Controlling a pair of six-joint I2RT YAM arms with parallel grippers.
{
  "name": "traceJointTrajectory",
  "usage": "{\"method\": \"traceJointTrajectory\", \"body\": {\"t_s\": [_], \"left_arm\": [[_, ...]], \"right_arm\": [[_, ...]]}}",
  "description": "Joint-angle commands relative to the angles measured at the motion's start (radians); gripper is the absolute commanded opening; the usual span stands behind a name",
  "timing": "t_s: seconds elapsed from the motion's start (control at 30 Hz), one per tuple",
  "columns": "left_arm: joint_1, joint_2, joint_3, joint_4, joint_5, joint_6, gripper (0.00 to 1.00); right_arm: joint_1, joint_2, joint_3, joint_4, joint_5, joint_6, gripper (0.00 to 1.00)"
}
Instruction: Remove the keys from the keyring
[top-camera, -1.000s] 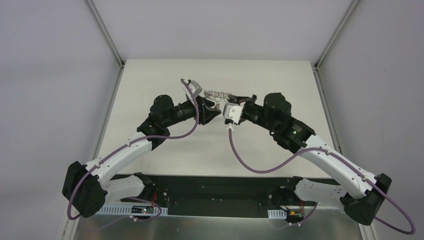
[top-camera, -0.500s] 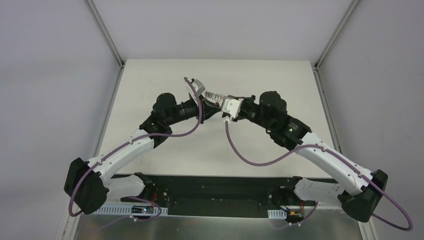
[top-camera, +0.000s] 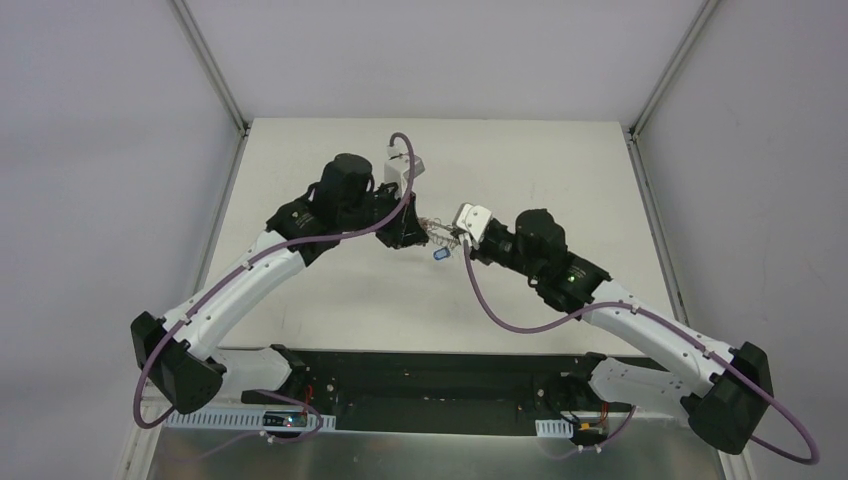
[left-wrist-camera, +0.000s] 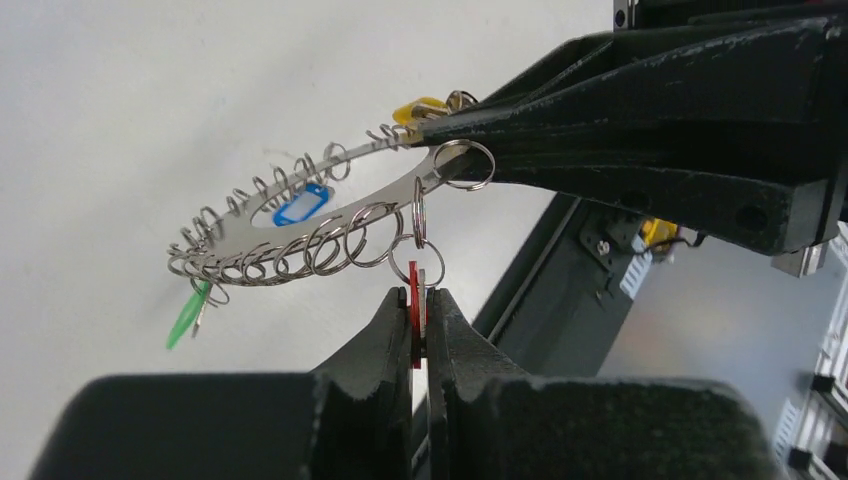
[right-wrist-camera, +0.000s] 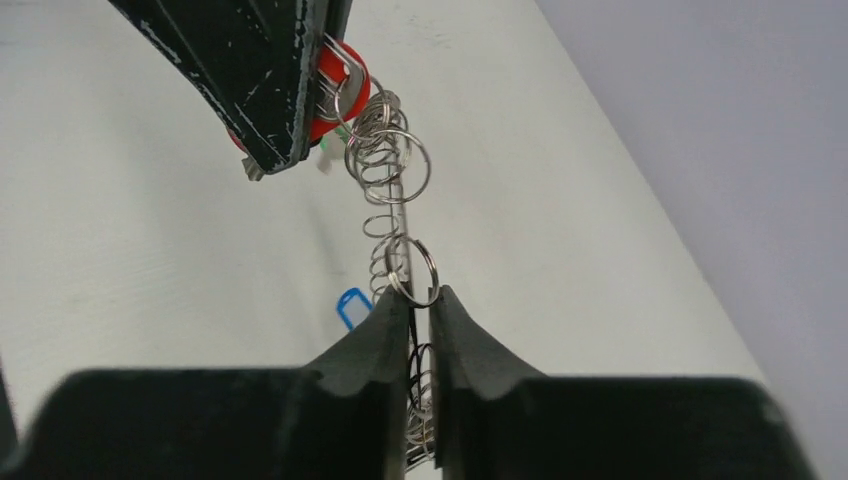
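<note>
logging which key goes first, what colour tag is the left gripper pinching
It's a red tag in the left gripper; clearest in the left wrist view.

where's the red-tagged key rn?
Left wrist view, bottom centre: the red tag is pinched in the shut left claw, just under the keyring, which the right claw holds by its rim.

Arms white w/ blk joints, purple cables; L tool, R tool blk.
</note>
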Motion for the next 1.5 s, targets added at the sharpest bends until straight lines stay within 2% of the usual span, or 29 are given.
{"method": "traceJointTrajectory", "body": {"t_s": [0.0,0.07,0.17,0.3,0.5,0.67,0.97,1.2,1.43,1.47], "left_arm": [[-0.001,0.038,0.185,-0.326,0.076,0.041,0.00],[-0.001,0.080,0.247,-0.397,0.090,0.084,0.00],[0.001,0.117,0.297,-0.454,0.083,0.164,0.00],[0.000,0.147,0.321,-0.481,0.042,0.266,0.00],[-0.001,0.221,0.358,-0.502,-0.038,0.241,0.00],[-0.001,0.337,0.394,-0.503,0.098,0.229,0.00],[0.002,0.452,0.389,-0.495,0.300,0.182,0.00],[0.007,0.395,0.330,-0.442,0.396,0.179,0.00],[0.007,0.331,0.279,-0.424,0.422,0.212,0.00],[0.007,0.324,0.273,-0.417,0.430,0.212,0.00]], "right_arm": [[-0.042,-0.058,-0.125,0.057,0.082,0.173,0.24],[-0.042,-0.086,-0.171,0.083,0.069,0.217,0.32],[-0.042,-0.136,-0.235,0.117,0.039,0.271,0.39],[-0.043,-0.184,-0.286,0.148,-0.012,0.342,0.40],[-0.043,-0.226,-0.343,0.251,-0.076,0.417,0.39],[-0.042,-0.193,-0.382,0.403,-0.076,0.417,0.39],[-0.042,-0.147,-0.408,0.495,-0.076,0.417,0.39],[-0.041,-0.141,-0.438,0.589,-0.076,0.417,0.39],[-0.044,-0.109,-0.390,0.544,-0.076,0.417,0.39],[-0.043,-0.102,-0.379,0.535,-0.157,0.579,0.49]]}}
